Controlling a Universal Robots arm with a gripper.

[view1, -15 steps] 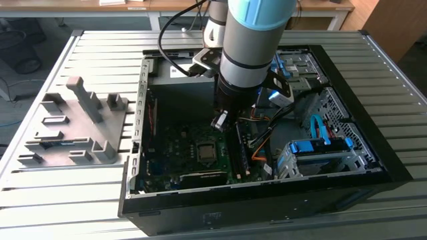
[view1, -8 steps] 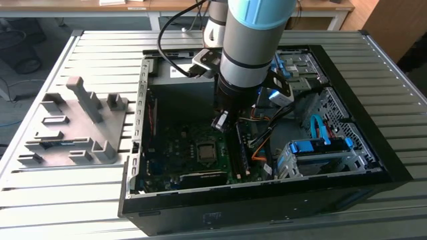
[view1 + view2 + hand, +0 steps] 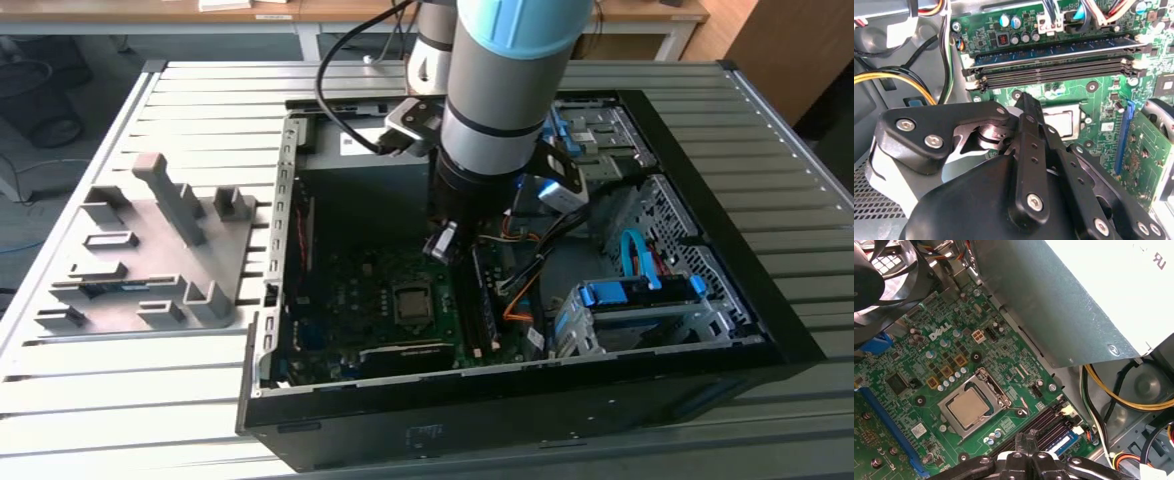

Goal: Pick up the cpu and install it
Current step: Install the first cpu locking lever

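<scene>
Already your cpu sits in the motherboard's socket. Your hand, fingers pressed together and empty, hangs just above, over the memory slots beside it.

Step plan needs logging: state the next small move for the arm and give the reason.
Probably lift the gripper straight up. The cpu already lies flat inside its socket, and the gripper, shut with nothing in it, hangs beside the socket over the memory slots, near loose cables.
</scene>
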